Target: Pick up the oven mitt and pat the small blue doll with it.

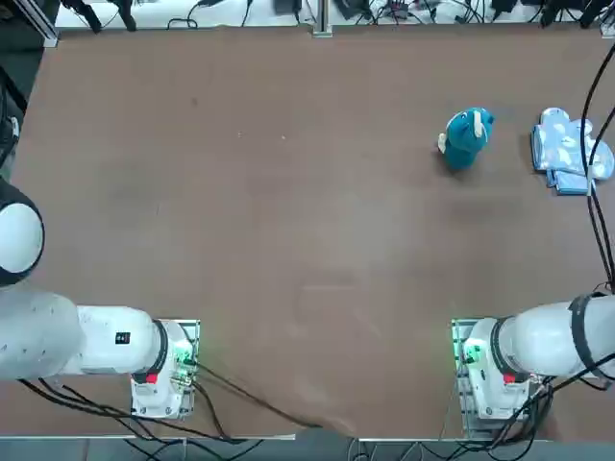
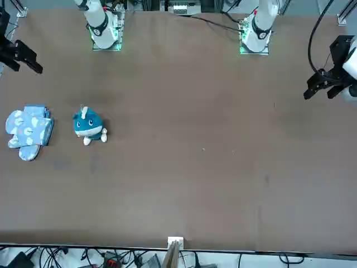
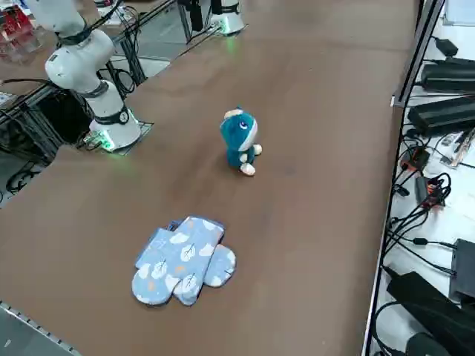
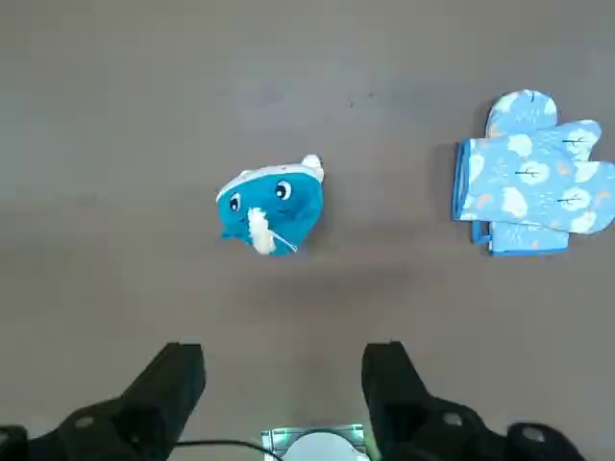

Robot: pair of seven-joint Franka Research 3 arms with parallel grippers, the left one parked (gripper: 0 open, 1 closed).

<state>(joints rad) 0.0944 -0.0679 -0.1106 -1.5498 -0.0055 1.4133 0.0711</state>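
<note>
We see the right gripper [image 4: 283,384] hanging high over the table [image 4: 115,115], its fingers [image 4: 173,379] spread wide and empty. Ahead of them, roughly centred, the small blue doll [image 4: 271,207] stands: rounded teal plush, cream patches. Farther right lies the oven mitt [image 4: 533,173], flat, pale blue, white-patched, stacked on its twin.

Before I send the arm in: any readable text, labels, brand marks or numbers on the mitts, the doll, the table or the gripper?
None can be read.
Mitts: only a printed pattern of white patches and small tree shapes, no lettering.
Doll: a face, no tag or text showing.
Table: bare brown top, no markings.
Right gripper, open above the table: no label showing.
</note>
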